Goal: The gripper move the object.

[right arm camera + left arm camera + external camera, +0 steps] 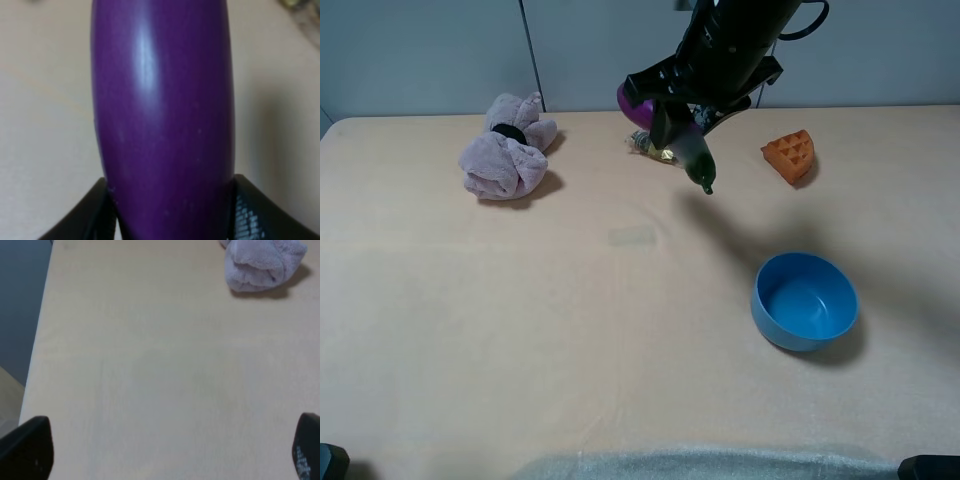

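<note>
The object, a glossy purple toy eggplant (688, 146) with a dark green stem tip, hangs in the air at the back of the table. My right gripper (672, 118) is shut on it, stem end pointing down toward the front right. In the right wrist view the purple body (162, 115) fills the frame between the two dark fingers (87, 215). My left gripper (170, 450) stands open over bare tabletop with nothing between its fingertips (27, 447); it does not show in the exterior high view.
A blue bowl (805, 300) stands at the front right. An orange waffle wedge (791, 155) lies at the back right, a pink plush toy (507, 150) at the back left. A small yellowish item (648, 144) lies under the held eggplant.
</note>
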You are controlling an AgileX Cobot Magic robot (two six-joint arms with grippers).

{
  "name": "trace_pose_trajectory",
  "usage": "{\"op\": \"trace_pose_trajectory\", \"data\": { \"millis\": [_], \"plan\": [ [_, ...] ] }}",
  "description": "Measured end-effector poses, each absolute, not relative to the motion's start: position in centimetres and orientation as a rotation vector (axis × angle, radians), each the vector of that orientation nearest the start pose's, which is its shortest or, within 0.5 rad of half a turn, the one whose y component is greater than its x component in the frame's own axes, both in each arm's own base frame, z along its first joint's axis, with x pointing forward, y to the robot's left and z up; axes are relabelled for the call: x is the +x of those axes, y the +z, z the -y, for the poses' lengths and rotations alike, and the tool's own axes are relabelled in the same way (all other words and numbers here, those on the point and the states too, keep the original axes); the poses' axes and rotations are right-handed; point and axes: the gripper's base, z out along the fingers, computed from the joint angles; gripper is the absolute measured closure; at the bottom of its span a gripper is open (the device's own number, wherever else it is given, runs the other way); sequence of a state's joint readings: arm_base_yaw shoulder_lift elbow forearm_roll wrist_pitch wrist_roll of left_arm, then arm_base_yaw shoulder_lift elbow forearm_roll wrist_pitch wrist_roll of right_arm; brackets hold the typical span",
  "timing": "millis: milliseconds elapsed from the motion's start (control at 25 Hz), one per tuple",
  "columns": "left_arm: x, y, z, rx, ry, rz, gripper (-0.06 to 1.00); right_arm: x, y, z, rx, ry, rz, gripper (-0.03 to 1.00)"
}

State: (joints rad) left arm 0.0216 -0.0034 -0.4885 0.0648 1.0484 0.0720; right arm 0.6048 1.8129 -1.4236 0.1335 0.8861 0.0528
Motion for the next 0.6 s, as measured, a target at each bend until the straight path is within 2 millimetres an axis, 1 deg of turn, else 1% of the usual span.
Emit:
{"op": "trace_pose_trajectory", "data": {
  "millis": [240,600],
  "plan": [
    [-0.4,27.5,-0.5,0.049,0.136,-2.041,-0.01,33.0,25.1,-19.7,-0.588,0.303,-2.731,0.62],
    [-0.4,27.5,-0.5,0.049,0.136,-2.041,-0.01,35.7,25.1,-14.2,-0.431,0.249,-2.744,0.62]
  ]
}}
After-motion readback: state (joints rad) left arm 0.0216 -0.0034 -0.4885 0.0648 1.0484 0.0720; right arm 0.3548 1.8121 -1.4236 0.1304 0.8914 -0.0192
